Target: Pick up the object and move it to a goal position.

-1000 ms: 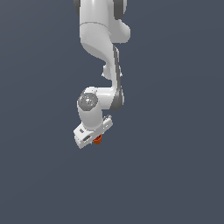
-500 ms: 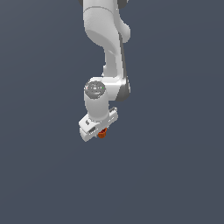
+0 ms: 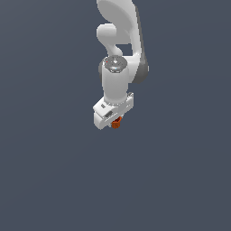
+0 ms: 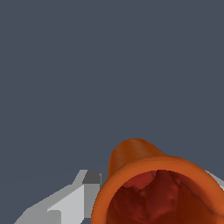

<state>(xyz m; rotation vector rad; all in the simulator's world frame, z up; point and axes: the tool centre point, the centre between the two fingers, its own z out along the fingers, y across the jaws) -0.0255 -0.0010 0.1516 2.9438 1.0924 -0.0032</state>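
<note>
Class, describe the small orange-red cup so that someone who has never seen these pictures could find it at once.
Follow the white robot arm down to its white gripper. Between the fingers sits the small orange-red cup. It is the only coloured thing against the plain grey-blue background, and the wrist view shows its darker hollow mouth.

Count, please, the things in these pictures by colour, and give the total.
Orange-red: 1, the cup, held in the hand.
White: 1, the robot arm with its hand.
Total: 2.
</note>
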